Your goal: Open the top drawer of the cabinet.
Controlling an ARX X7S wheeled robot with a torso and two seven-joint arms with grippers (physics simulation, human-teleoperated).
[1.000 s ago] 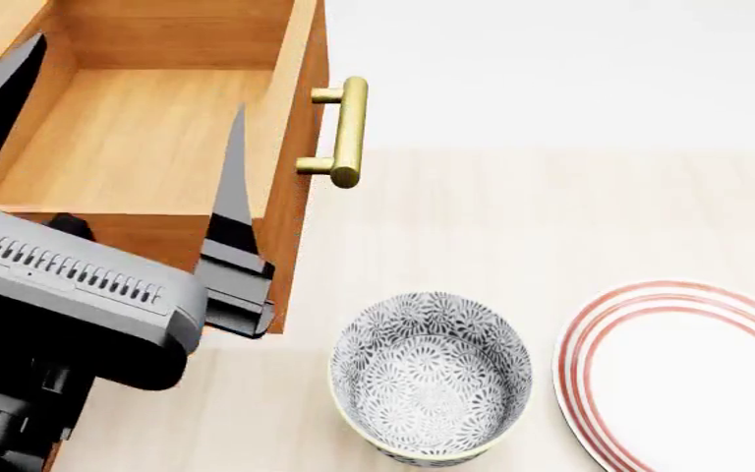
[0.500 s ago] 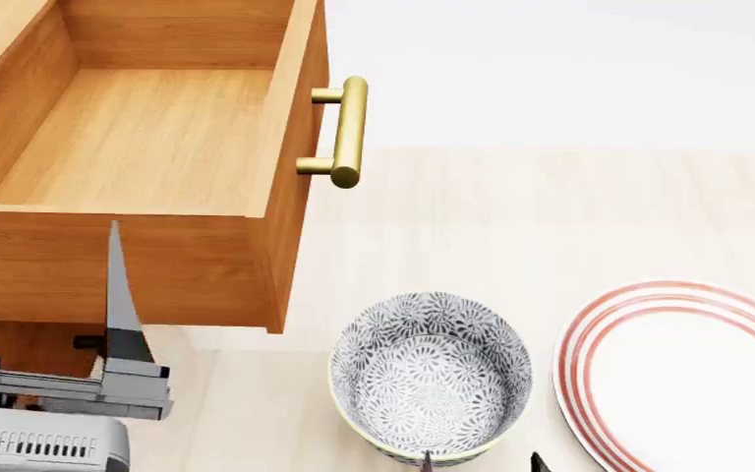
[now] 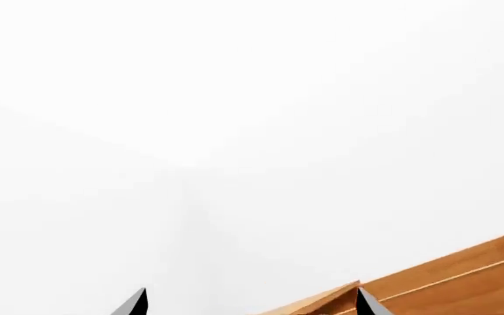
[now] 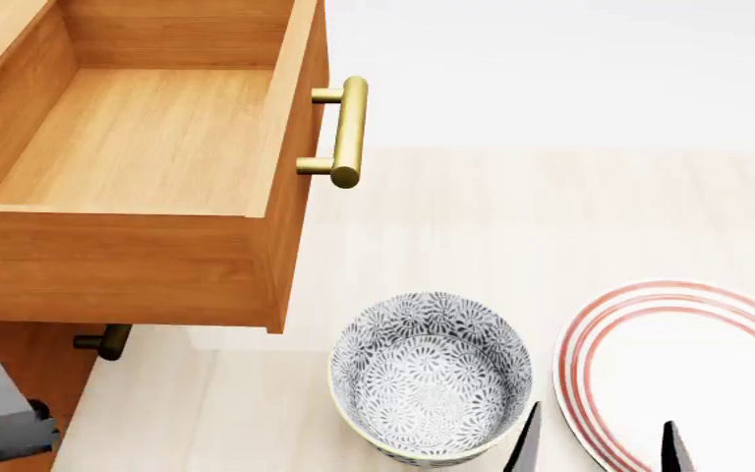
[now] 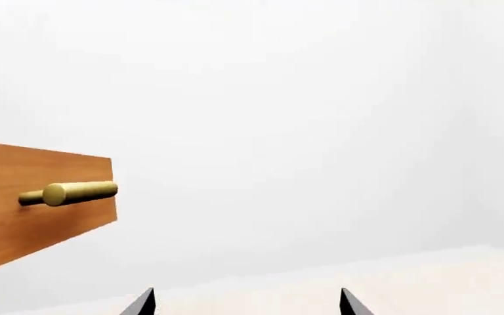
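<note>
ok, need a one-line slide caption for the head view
Top drawer pulled open and empty, brass handle free; patterned bowl and red-ringed plate on the table beside the cabinet.

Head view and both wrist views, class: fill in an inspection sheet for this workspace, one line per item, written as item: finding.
Surface: pale wood tabletop, bare by the cabinet.
Job's things: top drawer pulled well out, nothing inside; brass handle free; cabinet below.
Clutter: patterned bowl, red-ringed plate.
Grippers: left gripper and right gripper, jaws apart, holding nothing.
Cables: nothing seen.
Surroundings: plain white wall.
</note>
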